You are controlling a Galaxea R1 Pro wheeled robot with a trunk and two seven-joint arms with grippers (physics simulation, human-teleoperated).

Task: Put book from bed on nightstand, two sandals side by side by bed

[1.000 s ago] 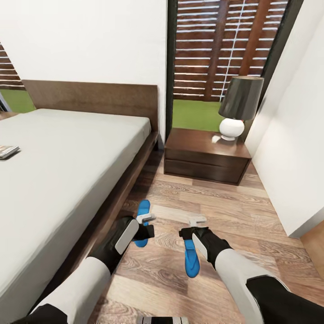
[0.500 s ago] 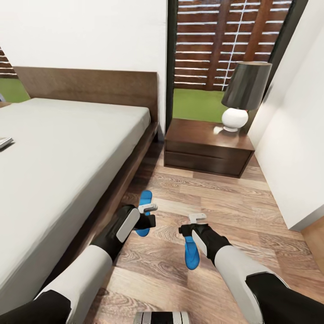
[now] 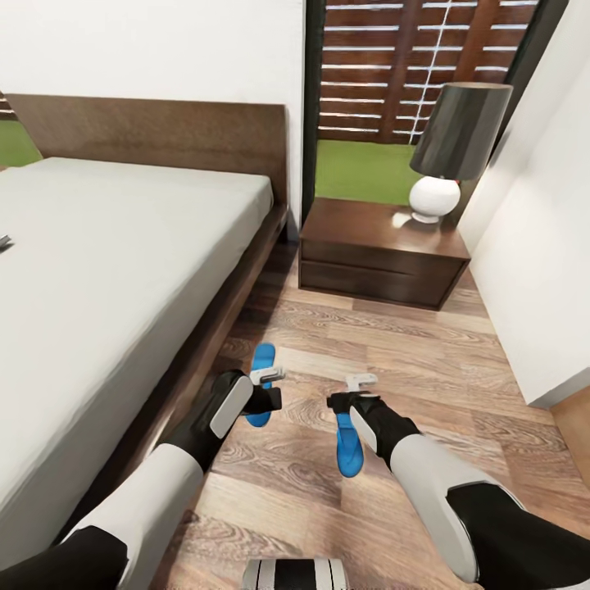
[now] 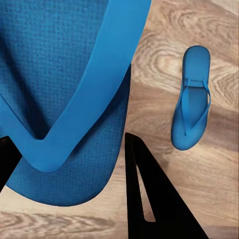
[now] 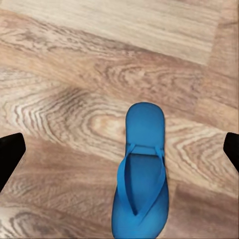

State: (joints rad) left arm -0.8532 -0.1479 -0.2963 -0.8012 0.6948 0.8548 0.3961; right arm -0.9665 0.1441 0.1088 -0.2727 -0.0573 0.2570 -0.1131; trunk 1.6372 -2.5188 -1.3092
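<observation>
Bedroom with wood-plank floor (image 3: pixel 426 360). Of two flat bright blue sandals, one lies on the floor and one is held above it beside the large bed with pale mattress and dark wooden frame (image 3: pixel 123 270). The left hand (image 3: pixel 268 378) holds the sandal nearer the bed (image 3: pixel 261 360) between its fingers (image 4: pixel 149 199). The right hand (image 3: pixel 360 382) hangs above the other sandal (image 3: pixel 347 451), fingers wide, gripping nothing. The glossy dark-brown two-drawer nightstand (image 3: pixel 381 262) carries a white-based, dark-shaded lamp (image 3: pixel 455 147). The sandals are apart, roughly parallel.
</observation>
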